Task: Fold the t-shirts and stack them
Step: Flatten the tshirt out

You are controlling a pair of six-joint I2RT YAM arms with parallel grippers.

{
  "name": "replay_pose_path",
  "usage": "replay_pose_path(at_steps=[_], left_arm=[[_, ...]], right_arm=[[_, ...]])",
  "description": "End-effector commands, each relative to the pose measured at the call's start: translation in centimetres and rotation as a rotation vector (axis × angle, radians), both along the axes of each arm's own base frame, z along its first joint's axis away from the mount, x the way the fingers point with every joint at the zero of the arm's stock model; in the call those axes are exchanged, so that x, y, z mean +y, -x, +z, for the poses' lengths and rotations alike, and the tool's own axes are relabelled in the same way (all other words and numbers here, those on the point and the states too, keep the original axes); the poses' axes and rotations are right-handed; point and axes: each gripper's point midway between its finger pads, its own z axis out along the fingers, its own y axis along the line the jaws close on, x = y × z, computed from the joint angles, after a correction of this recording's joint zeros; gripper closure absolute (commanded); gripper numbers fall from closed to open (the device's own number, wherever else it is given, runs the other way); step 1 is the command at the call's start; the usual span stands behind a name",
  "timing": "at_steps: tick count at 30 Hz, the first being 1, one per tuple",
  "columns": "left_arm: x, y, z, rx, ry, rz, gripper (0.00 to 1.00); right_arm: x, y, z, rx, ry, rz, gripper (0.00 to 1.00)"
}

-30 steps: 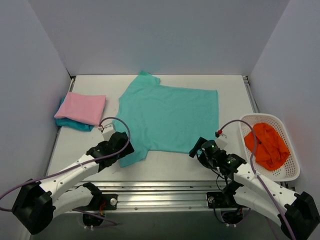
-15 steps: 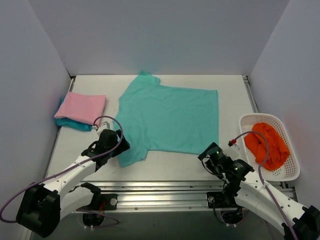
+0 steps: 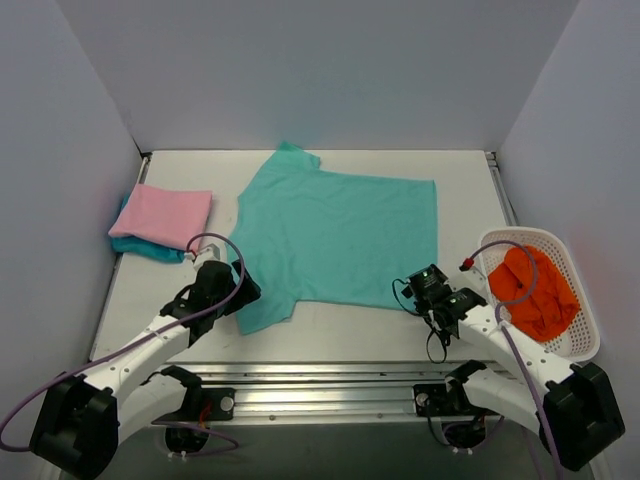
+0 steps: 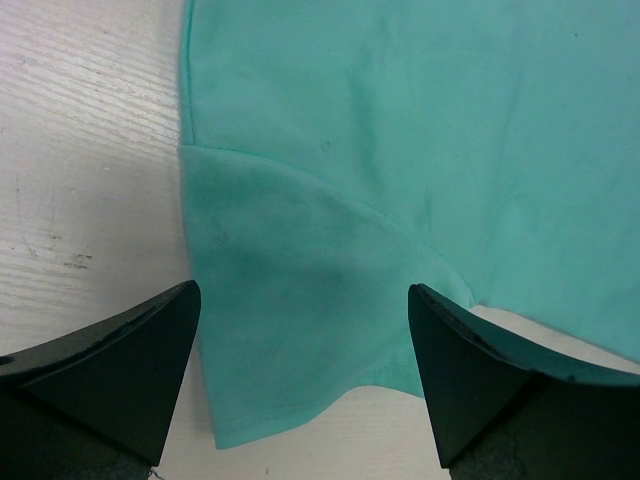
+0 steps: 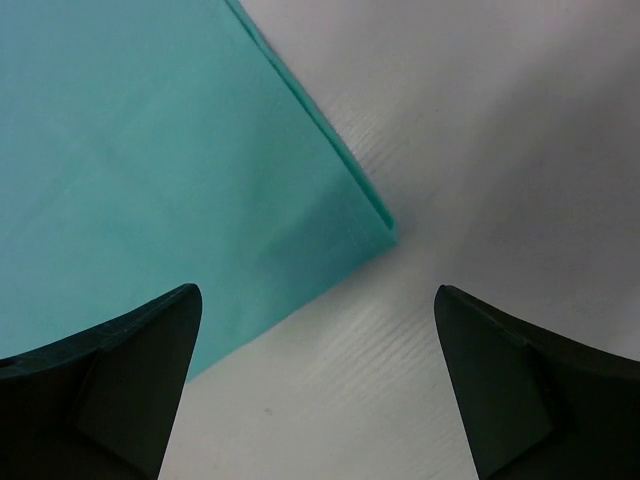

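Now mint-teal t-shirt (image 3: 340, 230) lies flat at table (image 3: 465, 190) centre. Left gripper (image 3: 236, 293) spread wide over its near sleeve; right gripper (image 3: 412, 290) spread wide over near hem corner. Pink t-shirt (image 3: 163, 216) folded, on turquoise t-shirt (image 3: 150, 250), at left edge.

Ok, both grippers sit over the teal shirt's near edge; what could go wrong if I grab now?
The left gripper is open over only the sleeve of the mint-teal shirt, so lifting may drag the body unevenly. The hem corner lies ahead of the open right gripper; closing there might miss it or catch one layer.
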Motion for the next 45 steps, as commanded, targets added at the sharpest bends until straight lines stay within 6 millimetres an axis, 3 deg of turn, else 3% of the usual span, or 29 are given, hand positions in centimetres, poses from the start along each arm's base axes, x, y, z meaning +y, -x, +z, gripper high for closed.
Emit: replay_pose_path(at_steps=[1,8,15,22,31,35,41,45], left_arm=[[-0.4,-0.9,1.3,-0.063,0.025,-0.015,0.06],[-0.5,-0.9,1.4,-0.065,0.03,-0.023,0.06],[-0.5,-1.0,1.3,-0.066,0.033,-0.021,0.06],[-0.5,-1.1,1.1,-0.058,0.036,-0.018,0.06],[-0.2,-0.7,1.0,-0.047,0.033,-0.011,0.06],[-0.2,-0.7,0.5,-0.017,0.025,-0.004,0.06],[-0.5,0.5,0.1,0.065,0.018,-0.033,0.06],[0.2,2.2,1.2,0.1,-0.001,-0.041,0.06]], right_arm=[[-1.3,-1.0,-1.0,0.034,0.003,0.003,0.03],[-1.8,-1.5,-1.6,0.049,-0.031,0.005,0.08],[-0.4,-1.7,-3.2,0.076,-0.095,0.046,0.17],[-0.4,-1.4,-3.0,0.07,-0.104,0.054,0.23],[-0.6,-1.4,-3.0,0.073,-0.093,0.052,0.64],[-0.7,-1.3,-2.8,0.068,-0.087,0.051,1.0],[-0.8,-1.3,-2.6,0.057,-0.086,0.059,1.0],[-0.8,-1.2,-2.4,0.048,-0.091,0.061,1.0]])
